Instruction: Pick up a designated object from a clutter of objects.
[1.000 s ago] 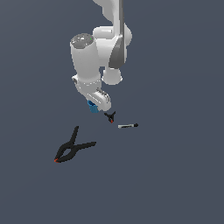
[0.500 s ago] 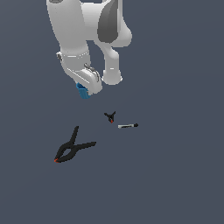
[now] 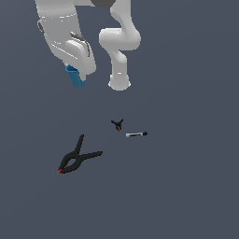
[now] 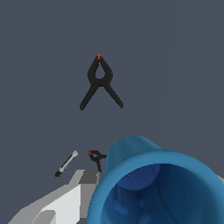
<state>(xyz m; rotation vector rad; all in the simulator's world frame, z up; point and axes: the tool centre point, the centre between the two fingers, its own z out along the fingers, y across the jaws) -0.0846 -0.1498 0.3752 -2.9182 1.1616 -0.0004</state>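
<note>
The hand (image 3: pixel 77 77) grips the blue cup (image 3: pixel 75 76), held high above the counter (image 3: pixel 186 186). Below lie the large black clamp (image 3: pixel 76 158), tiny clamp (image 3: pixel 117 124) and marker (image 3: pixel 136 134), well apart from it.

Flat, even, shadowless render; sharp, no glare or blur.

Exterior view looks down from afar; wrist view, close above, shares the large clamp (image 3: pixel 77 158) (image 4: pixel 101 83).
</note>
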